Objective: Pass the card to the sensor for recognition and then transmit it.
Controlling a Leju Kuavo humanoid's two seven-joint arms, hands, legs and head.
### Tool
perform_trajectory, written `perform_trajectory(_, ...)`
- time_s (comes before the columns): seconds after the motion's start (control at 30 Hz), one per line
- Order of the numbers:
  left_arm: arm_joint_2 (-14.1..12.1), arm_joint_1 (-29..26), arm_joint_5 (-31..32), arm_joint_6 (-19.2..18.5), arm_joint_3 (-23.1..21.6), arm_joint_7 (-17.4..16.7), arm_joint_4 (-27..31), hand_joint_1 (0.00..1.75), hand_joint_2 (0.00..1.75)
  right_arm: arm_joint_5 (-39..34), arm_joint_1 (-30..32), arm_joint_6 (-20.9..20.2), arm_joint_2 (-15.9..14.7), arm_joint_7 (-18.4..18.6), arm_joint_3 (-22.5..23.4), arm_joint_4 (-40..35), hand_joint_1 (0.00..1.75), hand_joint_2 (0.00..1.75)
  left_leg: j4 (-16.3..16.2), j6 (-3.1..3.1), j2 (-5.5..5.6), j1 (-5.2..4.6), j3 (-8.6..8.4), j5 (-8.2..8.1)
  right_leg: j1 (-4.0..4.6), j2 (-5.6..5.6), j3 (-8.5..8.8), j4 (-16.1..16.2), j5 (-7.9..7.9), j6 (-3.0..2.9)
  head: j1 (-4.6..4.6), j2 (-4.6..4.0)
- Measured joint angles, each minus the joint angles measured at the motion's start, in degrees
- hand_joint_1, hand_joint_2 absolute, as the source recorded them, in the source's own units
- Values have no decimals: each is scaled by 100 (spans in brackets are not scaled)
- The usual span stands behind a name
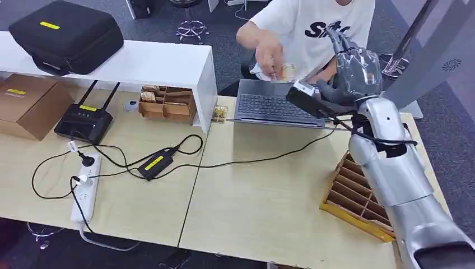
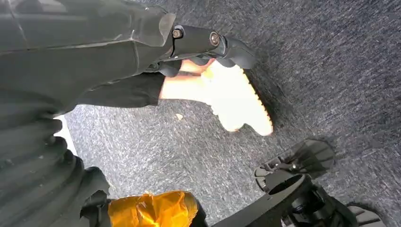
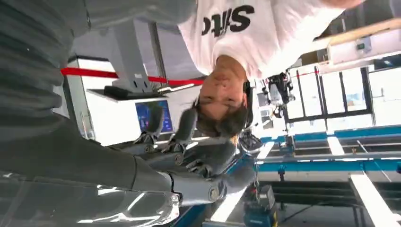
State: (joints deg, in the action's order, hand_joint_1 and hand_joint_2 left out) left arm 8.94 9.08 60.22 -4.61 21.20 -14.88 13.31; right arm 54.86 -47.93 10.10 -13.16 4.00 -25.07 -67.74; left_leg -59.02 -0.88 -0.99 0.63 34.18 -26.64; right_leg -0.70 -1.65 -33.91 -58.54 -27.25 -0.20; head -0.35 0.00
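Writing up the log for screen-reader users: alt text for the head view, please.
The robot's right hand is raised over the far edge of a light wooden table, above a dark device beside an open laptop, with a person in a white T-shirt seated opposite. A slotted wooden rack sits by the right arm; a router and power strip lie left.

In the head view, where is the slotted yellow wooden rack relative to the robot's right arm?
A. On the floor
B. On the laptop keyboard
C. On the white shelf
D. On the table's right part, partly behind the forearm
D: the rack sits on the table, partly covered by the right forearm.
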Motion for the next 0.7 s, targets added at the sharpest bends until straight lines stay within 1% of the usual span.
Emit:
perform_trajectory(0.17, -13, -8, -68, 9, 0, 0, 0, 0, 175, -284, 221, 37, -114, -122, 18, -114, 0, 175, -1, 0, 1, 0, 0, 0, 0, 0, -2, 2, -1, 0, 0, 0)
perform_trajectory(0.23, -22, -21, -118, 35, 2, 7, 0, 0, 175, -372, 441, 151, -249, -217, 92, -212, 0, 175, -1, 0, 7, 1, 1, -1, 0, -6, 0, 7, -2, 2, 2, 0)
perform_trajectory(0.3, -39, -48, -170, 46, 2, 28, 0, 0, 175, -685, 746, 284, -419, -412, 262, -310, 0, 175, -1, 3, 11, 0, 3, -3, 0, -10, 3, 9, -2, 3, 0, 0)
perform_trajectory(0.4, -70, -72, -244, 78, 4, 103, 0, 0, 175, -1523, 1211, 241, -620, -755, 648, -430, 0, 175, -2, 4, 11, -1, 4, -7, 0, -9, 3, 13, -2, 3, 0, 0)
perform_trajectory(0.5, -98, -109, -317, 105, 11, 183, 0, 0, 175, -2469, 1679, 11, -804, -1136, 1267, -485, 0, 175, -2, 5, 20, -1, 11, -7, -1, -15, 4, 14, -3, 4, 2, 0)
perform_trajectory(0.53, -111, -128, -328, 105, 13, 208, 0, 0, 175, -2585, 1805, -48, -850, -1254, 1478, -485, 0, 175, -2, 5, 19, -2, 13, -7, -1, -15, 3, 14, -2, 4, 0, 0)
perform_trajectory(0.6, -125, -160, -339, 107, 15, 214, 0, 0, 175, -2644, 1972, -87, -913, -1351, 1779, -487, 0, 175, -2, 7, 10, -2, 12, -9, -2, -10, 1, 13, -2, 4, 0, 0)
perform_trajectory(0.7, -136, -177, -345, 107, 15, 216, 0, 0, 175, -2618, 2106, -136, -955, -1377, 2022, -490, 0, 175, -2, 7, 3, -1, 10, -9, -1, -2, -4, 12, -2, 4, 0, 0)
